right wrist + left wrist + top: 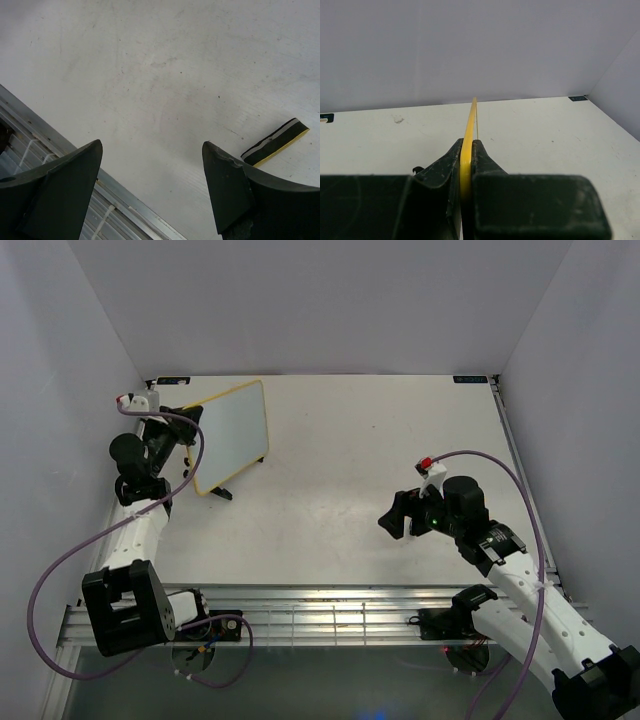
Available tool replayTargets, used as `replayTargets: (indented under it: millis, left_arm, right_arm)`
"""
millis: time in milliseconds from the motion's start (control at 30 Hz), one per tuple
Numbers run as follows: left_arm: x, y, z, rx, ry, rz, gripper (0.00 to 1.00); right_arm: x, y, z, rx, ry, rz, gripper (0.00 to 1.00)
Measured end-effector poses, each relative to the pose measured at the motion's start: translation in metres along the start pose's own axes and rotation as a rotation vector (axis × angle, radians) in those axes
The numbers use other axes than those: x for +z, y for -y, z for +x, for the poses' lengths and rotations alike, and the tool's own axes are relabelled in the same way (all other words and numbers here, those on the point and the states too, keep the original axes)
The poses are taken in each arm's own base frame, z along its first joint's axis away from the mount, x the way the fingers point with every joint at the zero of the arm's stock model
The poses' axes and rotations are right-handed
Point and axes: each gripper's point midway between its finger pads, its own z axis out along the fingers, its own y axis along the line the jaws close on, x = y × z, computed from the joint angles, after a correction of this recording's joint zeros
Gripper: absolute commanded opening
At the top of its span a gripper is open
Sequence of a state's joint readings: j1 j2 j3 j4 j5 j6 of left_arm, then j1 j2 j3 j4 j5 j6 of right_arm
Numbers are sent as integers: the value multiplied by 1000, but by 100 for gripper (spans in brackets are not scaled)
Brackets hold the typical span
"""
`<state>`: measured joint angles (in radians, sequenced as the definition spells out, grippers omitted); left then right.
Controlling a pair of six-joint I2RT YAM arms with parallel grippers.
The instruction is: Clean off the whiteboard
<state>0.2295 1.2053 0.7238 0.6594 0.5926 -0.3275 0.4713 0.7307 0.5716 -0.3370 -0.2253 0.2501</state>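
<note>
The whiteboard [232, 435], white with a thin yellow frame, stands tilted on small black feet at the back left of the table; its face shows no writing in the top view. My left gripper [185, 447] is shut on its left edge. In the left wrist view the yellow frame [469, 131] runs edge-on between the closed fingers [485, 160]. My right gripper [400, 515] hovers open over bare table at the right, nothing between its fingers [225, 175]. A black-and-yellow eraser block [275, 142] lies flat just beyond the right finger; it shows only partly in the top view.
An aluminium rail [330, 615] runs along the table's near edge and shows below the right gripper [45, 140]. White walls close the table on three sides. Purple cables loop off both arms.
</note>
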Motion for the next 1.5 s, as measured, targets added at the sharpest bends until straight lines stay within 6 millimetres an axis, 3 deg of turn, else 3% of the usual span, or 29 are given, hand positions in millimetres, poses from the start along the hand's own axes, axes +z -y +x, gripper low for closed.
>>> replayTargets:
  millis: [233, 700, 1167, 1500]
  left_arm:
    - [1, -5, 2, -31, -14, 15, 0]
    - [12, -3, -30, -19, 53, 41, 0]
    - [11, -22, -10, -18, 29, -3, 0]
    - [4, -42, 18, -50, -19, -24, 0]
  right_arm:
    - [2, -3, 3, -1, -7, -26, 85]
    - [6, -3, 6, -7, -25, -35, 85]
    - [6, -5, 5, -12, -21, -45, 85]
    - [5, -9, 7, -18, -12, -73, 85]
